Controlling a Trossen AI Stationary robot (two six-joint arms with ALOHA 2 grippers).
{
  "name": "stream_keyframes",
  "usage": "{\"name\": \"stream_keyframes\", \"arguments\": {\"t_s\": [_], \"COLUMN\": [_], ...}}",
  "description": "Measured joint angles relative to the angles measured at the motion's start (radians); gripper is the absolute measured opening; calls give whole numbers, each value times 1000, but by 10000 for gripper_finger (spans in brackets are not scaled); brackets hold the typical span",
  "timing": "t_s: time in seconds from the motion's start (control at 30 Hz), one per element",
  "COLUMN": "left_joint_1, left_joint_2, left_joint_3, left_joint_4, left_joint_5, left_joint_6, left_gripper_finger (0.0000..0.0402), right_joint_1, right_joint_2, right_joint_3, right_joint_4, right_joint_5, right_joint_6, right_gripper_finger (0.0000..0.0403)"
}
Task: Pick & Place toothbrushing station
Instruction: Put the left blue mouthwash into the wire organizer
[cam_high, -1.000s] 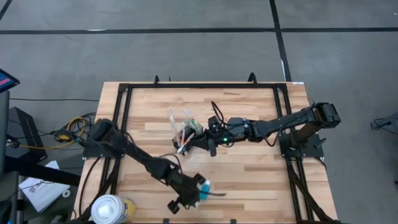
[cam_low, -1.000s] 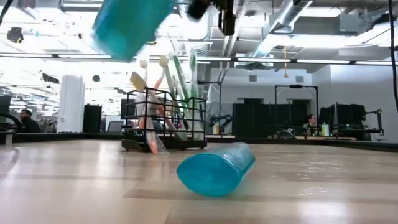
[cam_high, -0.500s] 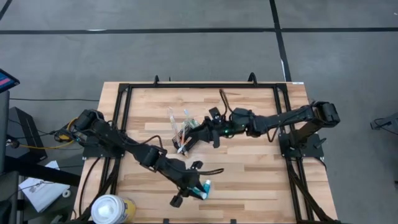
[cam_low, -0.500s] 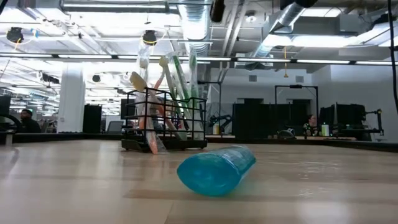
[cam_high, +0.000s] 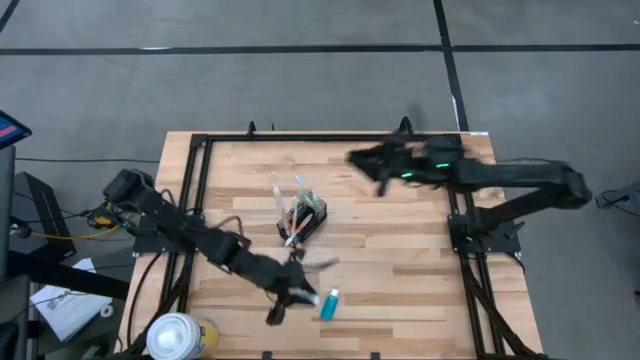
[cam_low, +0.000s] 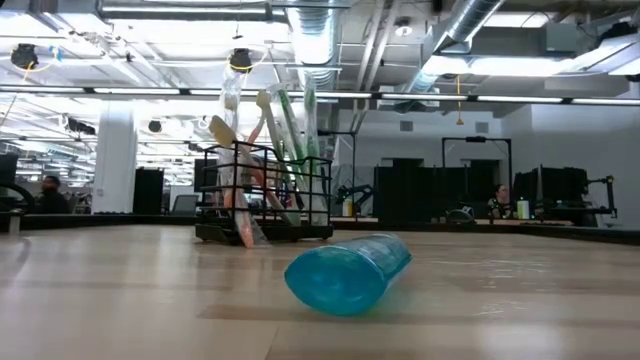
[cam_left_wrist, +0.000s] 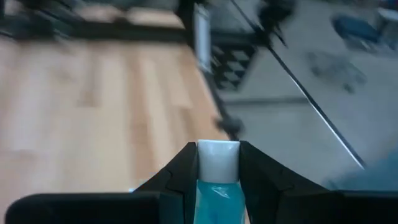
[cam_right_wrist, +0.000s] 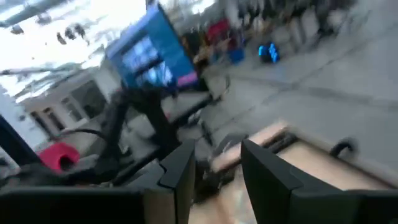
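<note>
The black wire-mesh holder (cam_high: 305, 217) stands on its base mid-table with several orange and green toothbrushes upright in it; it also shows in the low view (cam_low: 262, 200). A teal bottle (cam_high: 328, 304) lies on its side near the front edge and shows in the low view (cam_low: 347, 273). My left gripper (cam_high: 298, 293) is just left of the bottle, shut on a teal tube with a white cap (cam_left_wrist: 217, 180). My right gripper (cam_high: 365, 160) is open and empty, toward the far right of the table, well away from the holder; it also shows in the right wrist view (cam_right_wrist: 217, 168). My left gripper pinches the teal tube between its two fingers, just behind the white cap (cam_left_wrist: 217, 158). The tube lies along the fingers, and its cap end sticks out between the fingertips. The tube does not show in the low view.
A large white-and-yellow round container (cam_high: 178, 337) stands at the table's front left corner. A black frame (cam_high: 320, 139) runs along the table's edges. Bare wood lies between the holder and the right edge.
My right gripper has drawn back from beside the holder toward the table's far right; the holder has stayed put. My left gripper has carried the teal tube up out of the low view, away from over the lying bottle.
</note>
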Motion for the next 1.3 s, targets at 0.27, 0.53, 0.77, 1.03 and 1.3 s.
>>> {"name": "stream_keyframes", "arguments": {"t_s": [0.27,0.53,0.77,1.03,1.3], "left_joint_1": [217,534,506,385,269], "left_joint_2": [-286,-426,-375,-286,-104], "left_joint_3": [-78,-293,-523,-559,-555], "left_joint_4": [33,557,846,978,1086], "left_joint_5": [-232,-209,-348,-452,-558], "left_joint_6": [65,-8,-60,-34,-24], "left_gripper_finger": [82,82,82,81,81], "right_joint_1": [141,275,264,274,273], "right_joint_2": [-388,-421,-377,-373,-364], "right_joint_3": [2,2,1,1,2], "right_joint_4": [-287,-403,-483,-483,-460], "right_joint_5": [320,479,470,452,452], "right_joint_6": [-89,-107,-34,9,2], "right_gripper_finger": [120,120,120,120,120]}}
